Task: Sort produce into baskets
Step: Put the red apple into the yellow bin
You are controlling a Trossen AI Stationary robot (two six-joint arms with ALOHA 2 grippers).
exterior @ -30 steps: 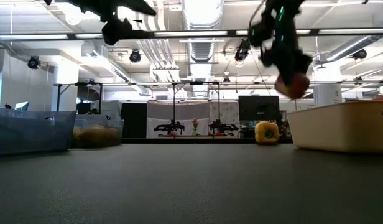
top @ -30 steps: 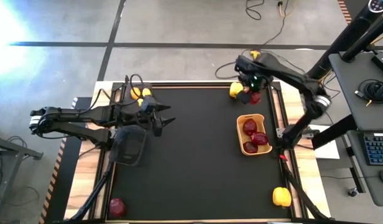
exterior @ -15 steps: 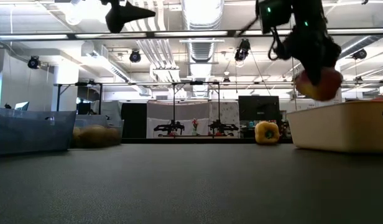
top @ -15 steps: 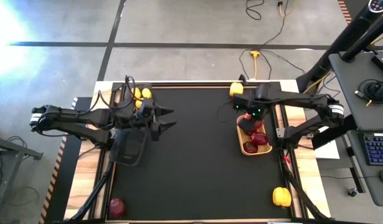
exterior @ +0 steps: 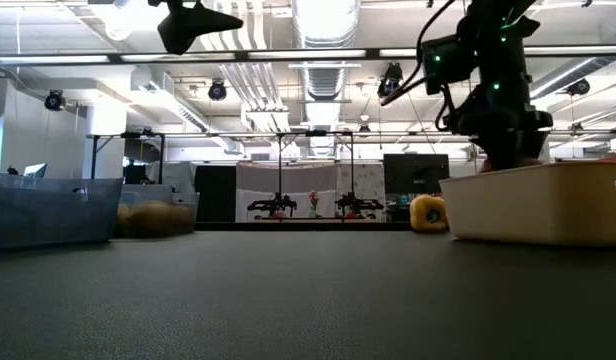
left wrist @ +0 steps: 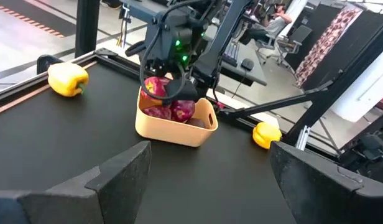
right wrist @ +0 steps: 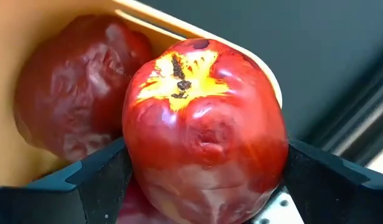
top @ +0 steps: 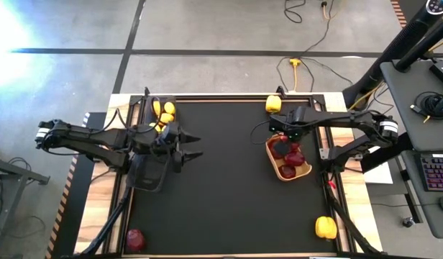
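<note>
My right gripper (top: 281, 147) points down into the shallow orange-tan basket (top: 269, 160), shut on a dark red fruit with a yellow patch (right wrist: 204, 124). That fruit also shows above the basket's rim in the left wrist view (left wrist: 155, 87). Other dark red fruits (top: 297, 160) lie in the basket. My left gripper (top: 194, 144) hangs open and empty, high over the table's left half, next to a dark see-through plastic basket (top: 149, 171). My right gripper pinches the dark red fruit by two opposite sides (right wrist: 134, 171) between its two fingers (right wrist: 95, 180), coming from above and pointing down. The yellow-patched end faces up toward the wrist. The fruit sits low in the basket beside another dark red fruit (right wrist: 67, 99); what it rests on is hidden.
A yellow pepper (top: 273, 103) lies at the far edge behind the orange-tan basket. Another yellow piece (top: 325, 227) sits near the right front corner, and a dark red one (top: 136, 239) near the left front corner. Yellow pieces (top: 162, 111) fill a see-through plastic basket at far left.
My right gripper has come from the far right corner toward the near edge and down into the orange-tan basket, carrying the dark red fruit. The basket has shifted a little toward the table's left. My left gripper has swung slightly toward the near edge, staying open.
</note>
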